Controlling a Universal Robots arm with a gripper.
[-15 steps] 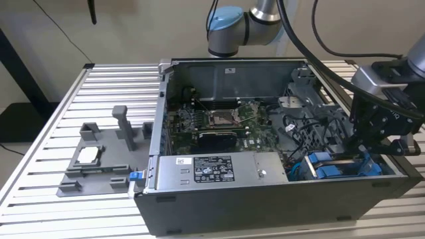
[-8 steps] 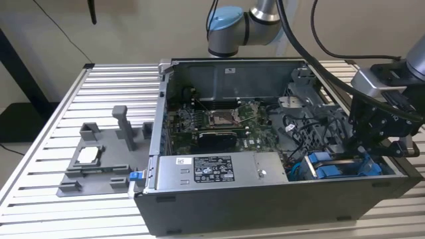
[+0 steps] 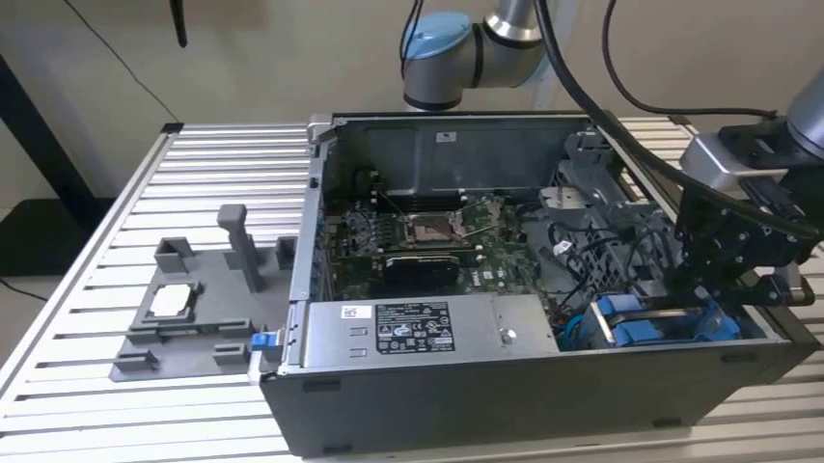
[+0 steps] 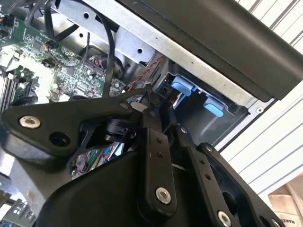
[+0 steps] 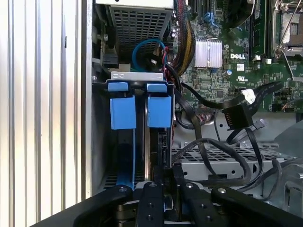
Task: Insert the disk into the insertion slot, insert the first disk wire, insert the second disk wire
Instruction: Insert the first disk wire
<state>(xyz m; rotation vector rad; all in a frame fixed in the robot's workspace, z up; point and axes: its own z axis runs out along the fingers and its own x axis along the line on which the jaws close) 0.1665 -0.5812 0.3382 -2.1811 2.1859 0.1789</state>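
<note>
Gripper (image 5: 165,174) linkages sit nearest the lens in both wrist views. Jaws drawn together. Fingertips poised at the mouth of the insertion slot (image 5: 98,137), the dark drive cage in a corner of the open computer case (image 3: 515,395).

Cage contents: two bays side by side, each capped by a blue tab (image 5: 122,111). The disk (image 5: 160,142) stands on edge in the bay on the motherboard side of the jaws. Its dark end is turned toward them, right at the fingertips. Cannot tell whether they touch it. A thin blue rail runs down the neighbouring bay.

Case contents: motherboard (image 3: 425,241), grey power-supply box (image 3: 412,328) with a white label, bundles of black cable.

First wrist view: a black wire connector (image 5: 234,117) hangs loose on the motherboard side of the jaws, well apart from the disk, its free end plugged into nothing. A white-tipped plug (image 5: 247,96) lies just beyond it.

Second wrist view: two blue tabs show beneath the case's dark rim, just past the fingertips.

Exterior view: the arm stands over the case corner. Well away from the jaws, on the slatted table (image 3: 84,289), a grey fixture tray (image 3: 180,338) with upright posts holds one small pale flat part (image 3: 174,302).
</note>
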